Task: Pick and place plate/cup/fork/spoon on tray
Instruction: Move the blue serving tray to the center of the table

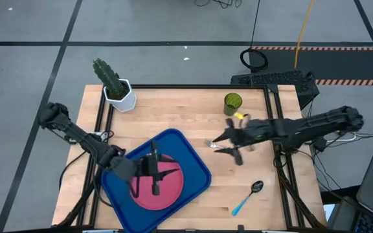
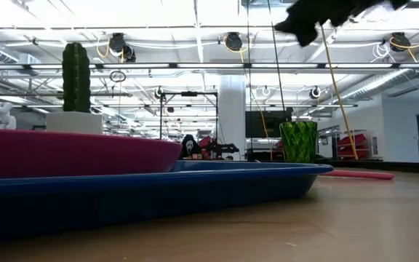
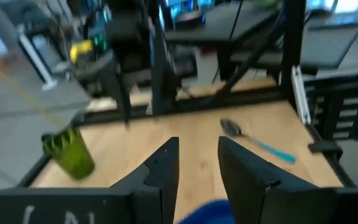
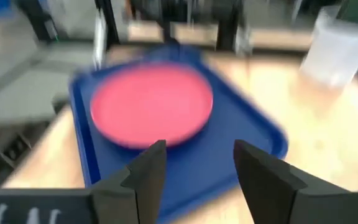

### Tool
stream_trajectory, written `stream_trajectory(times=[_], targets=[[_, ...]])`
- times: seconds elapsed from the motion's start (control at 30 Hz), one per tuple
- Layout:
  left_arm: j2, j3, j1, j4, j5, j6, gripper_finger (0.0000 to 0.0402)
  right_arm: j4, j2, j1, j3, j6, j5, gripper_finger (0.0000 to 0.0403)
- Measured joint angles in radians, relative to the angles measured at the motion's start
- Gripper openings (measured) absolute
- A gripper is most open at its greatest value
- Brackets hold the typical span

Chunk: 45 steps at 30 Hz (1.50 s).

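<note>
Grey floor point(image 1: 173, 26) with dark lines; ceiling lamps point(image 2: 233, 41) glow overhead.

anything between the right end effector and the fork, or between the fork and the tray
Nothing visible does. The right end effector hangs open right over the fork, and only bare wood lies between the fork and the tray, which holds just the plate.

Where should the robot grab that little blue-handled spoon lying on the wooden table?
Probably the small spoon's light blue plastic handle, near its middle, coming straight down with the jaws set across it. It lies flat and slim, clear of the blue tray, and the handle offers straight parallel sides.
</note>
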Motion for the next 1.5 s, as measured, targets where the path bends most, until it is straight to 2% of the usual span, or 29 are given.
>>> stream_trajectory(times=[0.13,0.3,0.4,0.57,0.73,1.03,1.5], targets=[[-0.060,-0.109,0.015,0.188,0.021,0.056,0.0115,-0.182,0.184,-0.014,0.169,0.179,-0.011,0.0177],[-0.129,-0.148,0.028,0.276,0.025,0.138,0.0115,-0.338,0.372,-0.015,0.307,0.271,-0.048,0.0176],[-0.153,-0.148,0.027,0.268,0.071,0.159,0.0115,-0.334,0.452,-0.015,0.321,0.345,-0.049,0.0176],[-0.154,-0.150,0.026,0.224,0.227,0.164,0.0115,-0.346,0.590,-0.015,0.322,0.470,-0.048,0.0176],[-0.143,-0.150,0.021,0.120,0.257,0.073,0.0115,-0.328,0.693,-0.019,0.322,0.519,-0.047,0.0176],[-0.151,-0.150,-0.002,0.149,0.256,0.169,0.0115,-0.177,0.713,-0.035,0.323,0.546,-0.043,0.0175],[-0.206,-0.150,-0.005,0.117,0.223,0.159,0.0115,-0.185,0.733,-0.030,0.322,0.567,-0.003,0.0135]])
